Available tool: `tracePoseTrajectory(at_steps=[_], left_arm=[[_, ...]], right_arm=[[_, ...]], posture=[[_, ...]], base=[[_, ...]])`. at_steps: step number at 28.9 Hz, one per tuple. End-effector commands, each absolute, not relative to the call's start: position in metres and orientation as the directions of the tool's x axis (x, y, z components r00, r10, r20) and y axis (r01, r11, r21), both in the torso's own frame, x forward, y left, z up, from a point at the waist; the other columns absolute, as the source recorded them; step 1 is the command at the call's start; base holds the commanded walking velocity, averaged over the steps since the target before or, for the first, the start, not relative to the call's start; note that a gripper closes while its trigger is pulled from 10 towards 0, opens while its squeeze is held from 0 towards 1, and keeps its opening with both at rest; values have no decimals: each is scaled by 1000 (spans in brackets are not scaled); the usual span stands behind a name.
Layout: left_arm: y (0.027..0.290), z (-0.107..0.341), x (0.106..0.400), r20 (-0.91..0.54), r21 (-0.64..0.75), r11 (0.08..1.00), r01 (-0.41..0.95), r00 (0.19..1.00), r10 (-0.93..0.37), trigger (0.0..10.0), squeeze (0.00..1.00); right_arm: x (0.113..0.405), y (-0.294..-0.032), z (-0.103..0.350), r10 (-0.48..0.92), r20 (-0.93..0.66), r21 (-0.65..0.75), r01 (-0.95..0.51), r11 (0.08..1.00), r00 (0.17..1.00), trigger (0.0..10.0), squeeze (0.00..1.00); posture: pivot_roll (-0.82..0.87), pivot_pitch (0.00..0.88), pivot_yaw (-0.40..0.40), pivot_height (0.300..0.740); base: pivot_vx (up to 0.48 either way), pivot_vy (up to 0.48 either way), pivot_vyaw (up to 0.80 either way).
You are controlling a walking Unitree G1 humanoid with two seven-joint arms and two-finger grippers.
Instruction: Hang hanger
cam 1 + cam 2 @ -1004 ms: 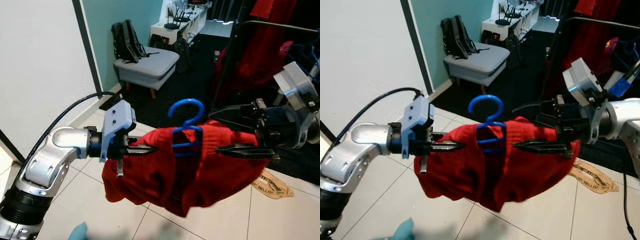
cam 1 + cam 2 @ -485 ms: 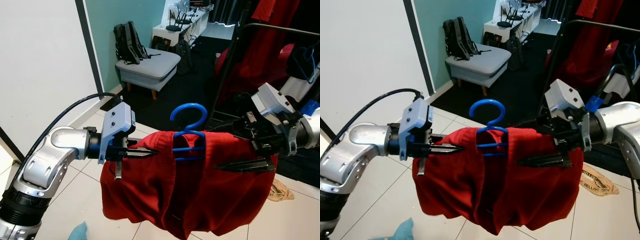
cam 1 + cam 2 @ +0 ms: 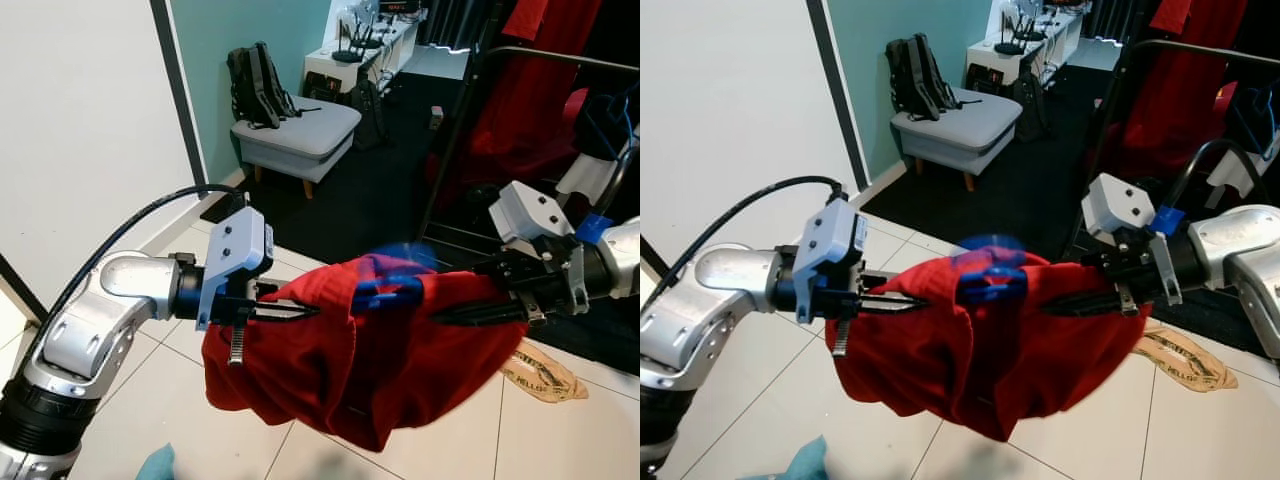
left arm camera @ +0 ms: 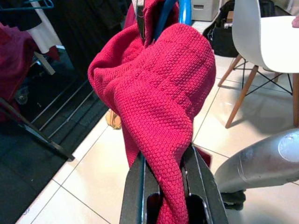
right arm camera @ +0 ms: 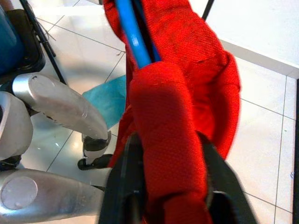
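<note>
A red knit sweater (image 3: pixel 360 370) hangs on a blue hanger (image 3: pixel 390 285) and is held up in the air between my two arms. The hanger's hook is blurred and tipped over the top of the sweater. My left gripper (image 3: pixel 300 312) is shut on the sweater's left end, and the left wrist view has the knit pinched between the fingers (image 4: pixel 135 186). My right gripper (image 3: pixel 455 314) is shut on the right end, its fingers level. In the right wrist view the blue hanger (image 5: pixel 133 42) runs out of the red sweater (image 5: pixel 177 107).
A black clothes rack (image 3: pixel 560 57) with red garments stands at the right, behind my right arm. A grey chair (image 3: pixel 300 130) carries a black backpack (image 3: pixel 255 80) by the teal wall. A teal cloth (image 3: pixel 160 465) and a paper bag (image 3: pixel 540 370) lie on the tiled floor.
The hanger's hook stood upright and has now tipped down, blurred. My right gripper has come down a little, its fingers level at the sweater's right end. The sweater has bunched up.
</note>
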State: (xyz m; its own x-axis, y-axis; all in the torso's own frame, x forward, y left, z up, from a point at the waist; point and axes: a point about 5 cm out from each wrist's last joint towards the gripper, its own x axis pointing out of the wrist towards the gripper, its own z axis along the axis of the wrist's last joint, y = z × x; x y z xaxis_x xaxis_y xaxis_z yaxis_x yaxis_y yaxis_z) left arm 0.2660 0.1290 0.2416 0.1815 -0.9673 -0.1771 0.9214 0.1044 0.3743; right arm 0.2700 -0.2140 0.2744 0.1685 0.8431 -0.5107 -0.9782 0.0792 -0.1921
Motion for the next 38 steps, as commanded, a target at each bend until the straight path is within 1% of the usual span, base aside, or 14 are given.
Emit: tracePoseTrajectory(at_steps=[1,11,12,13,14,20,23,28,31,34,35,36,37,38], left_arm=[[126,252,259,-140,405,64,912,131,-981,10000,0],[124,251,257,-152,386,27,922,93,-984,10000,0],[124,250,256,-149,367,21,930,81,-986,10000,416],[124,250,256,-149,367,21,930,81,-986,10000,416],[124,251,258,-137,329,29,944,78,-987,10000,1000],[125,250,261,-129,308,51,950,95,-987,10000,1000],[141,252,271,-135,341,121,932,176,-975,10000,1000],[146,255,272,-132,354,137,925,195,-972,10000,1000],[161,264,275,-150,393,166,905,241,-959,10000,1000],[161,264,275,-150,393,166,905,241,-959,10000,1000],[168,267,277,-153,412,195,890,278,-948,10000,1000],[168,267,277,-153,412,195,890,278,-948,10000,1000],[185,278,291,-82,454,353,818,433,-898,10000,1000],[185,278,291,-82,454,353,818,433,-898,10000,1000]], right_arm=[[269,-206,267,848,-519,-173,-985,22,110,0,0],[273,-204,268,843,-524,-198,-980,19,122,0,0],[274,-204,268,844,-521,-202,-979,21,126,0,0],[274,-204,268,844,-521,-202,-979,21,126,0,0],[275,-203,268,845,-518,-206,-978,23,129,0,0],[275,-201,266,850,-509,-207,-978,31,135,0,0],[275,-198,258,861,-488,-189,-980,56,143,0,0],[276,-198,257,864,-480,-185,-980,67,150,0,0],[278,-201,254,868,-455,-189,-974,122,197,0,0],[278,-201,254,868,-455,-189,-974,122,197,0,0],[279,-203,252,870,-440,-189,-970,152,222,0,0],[279,-203,252,870,-440,-189,-970,152,222,0,0],[280,-207,243,864,-398,-177,-950,257,308,0,0],[280,-207,243,864,-398,-177,-950,257,308,0,0]], posture=[[7,7,-9,740],[6,7,-9,740],[5,4,-9,740],[5,4,-9,740],[5,4,-9,740],[6,0,-8,740],[6,0,-7,740],[6,0,-7,740],[10,3,-5,740],[10,3,-5,740],[11,4,-5,740],[11,4,-5,740],[8,12,-2,740],[8,12,-2,740]], base=[[0,0,0],[0,0,0],[0,0,0],[0,0,0],[0,0,0],[0,0,0],[0,0,0],[0,0,0],[0,0,0],[0,0,0],[0,0,0],[0,0,0],[0,0,0],[0,0,0]])
